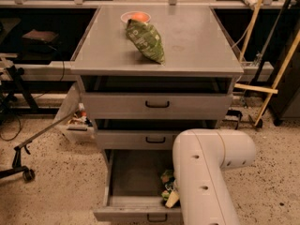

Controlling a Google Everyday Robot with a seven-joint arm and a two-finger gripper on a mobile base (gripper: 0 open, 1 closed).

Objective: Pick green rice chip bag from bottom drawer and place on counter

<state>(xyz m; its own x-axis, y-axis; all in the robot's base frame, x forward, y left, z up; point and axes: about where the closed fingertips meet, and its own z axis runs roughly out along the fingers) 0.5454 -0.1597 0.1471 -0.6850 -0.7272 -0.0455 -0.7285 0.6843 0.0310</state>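
Note:
The bottom drawer [125, 209] is pulled open at the foot of the grey cabinet. The green rice chip bag [168, 187] lies inside it at the right, mostly hidden behind my white arm [204, 172]; only its left edge shows. My arm reaches down over the drawer's right side. My gripper is mostly hidden by the arm, with a yellowish fingertip showing by the bag. The counter [197, 36] is the flat grey top of the cabinet.
A longer olive-green bag [146, 40] and a small bowl holding something orange [136, 17] lie on the counter. The two upper drawers [157, 105] are closed. Wooden poles [276, 64] lean at the right. A wheeled stand [21, 163] is at the left.

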